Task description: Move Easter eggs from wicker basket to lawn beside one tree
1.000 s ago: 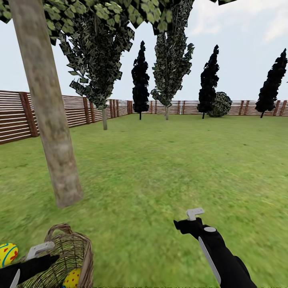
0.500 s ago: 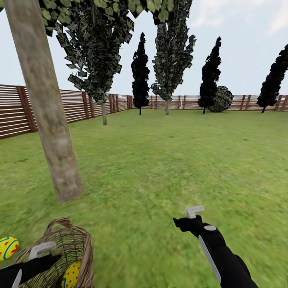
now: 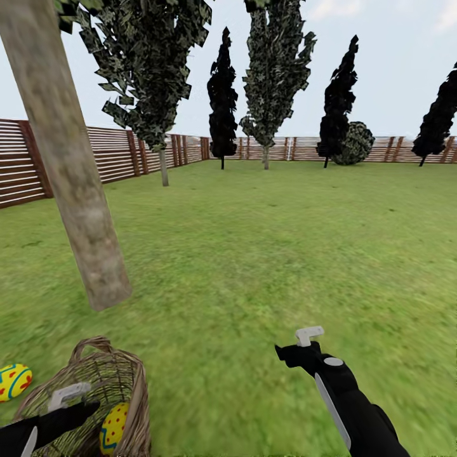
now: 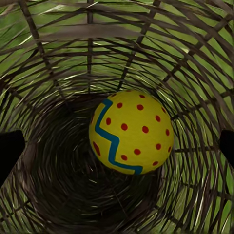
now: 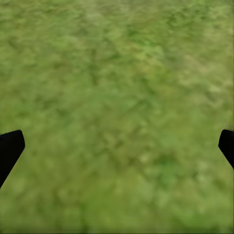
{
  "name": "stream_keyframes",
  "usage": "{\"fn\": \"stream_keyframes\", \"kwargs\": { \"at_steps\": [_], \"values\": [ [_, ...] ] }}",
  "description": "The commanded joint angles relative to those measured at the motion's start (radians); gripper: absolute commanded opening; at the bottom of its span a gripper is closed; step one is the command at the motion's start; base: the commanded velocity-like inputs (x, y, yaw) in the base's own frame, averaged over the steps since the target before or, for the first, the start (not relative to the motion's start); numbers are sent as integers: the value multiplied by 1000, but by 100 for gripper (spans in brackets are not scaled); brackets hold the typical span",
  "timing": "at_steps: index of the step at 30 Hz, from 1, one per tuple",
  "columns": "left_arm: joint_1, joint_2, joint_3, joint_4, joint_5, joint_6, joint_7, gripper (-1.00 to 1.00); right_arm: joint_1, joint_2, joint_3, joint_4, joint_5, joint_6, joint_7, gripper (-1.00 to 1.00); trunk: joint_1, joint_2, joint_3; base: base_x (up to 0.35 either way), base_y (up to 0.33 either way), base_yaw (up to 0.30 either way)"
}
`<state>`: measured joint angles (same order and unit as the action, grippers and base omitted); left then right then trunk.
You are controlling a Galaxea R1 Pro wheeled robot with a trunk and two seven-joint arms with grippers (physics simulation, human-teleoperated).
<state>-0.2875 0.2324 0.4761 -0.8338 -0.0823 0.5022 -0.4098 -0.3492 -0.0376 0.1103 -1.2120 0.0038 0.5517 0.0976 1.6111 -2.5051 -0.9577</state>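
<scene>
Lying inside the wicker basket, against its wall: one yellow egg with red dots and a teal zigzag. Resting outside on the lawn, just left of the basket: a second egg. Rising close behind the basket: a pale tree trunk. Poised over the basket mouth, fingers spread wide and empty: left gripper. Hanging above bare grass, likewise spread apart with nothing held: right gripper. Along the far edge: fence, dark cone trees.
</scene>
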Motion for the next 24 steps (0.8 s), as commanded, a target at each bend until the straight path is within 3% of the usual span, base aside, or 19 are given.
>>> {"fn": "stream_keyframes", "kwargs": {
  "at_steps": [1,6,21,24],
  "values": [
    [-1,-4,4,-2,-9,4,-9,100,-1,-1,1,-1,1,5,2,100,0,-1,-5,0,0,0],
    [-1,-19,4,-4,-8,4,-9,100,-1,-1,0,-1,1,5,2,100,2,-2,-24,0,0,0],
    [-1,-22,4,-7,-8,4,-9,100,-1,1,2,-1,1,5,2,100,9,-5,-82,0,0,0],
    [-1,-31,4,-13,-8,-1,-9,100,-1,1,2,0,1,6,2,100,9,-5,-82,0,0,0]
  ]
}}
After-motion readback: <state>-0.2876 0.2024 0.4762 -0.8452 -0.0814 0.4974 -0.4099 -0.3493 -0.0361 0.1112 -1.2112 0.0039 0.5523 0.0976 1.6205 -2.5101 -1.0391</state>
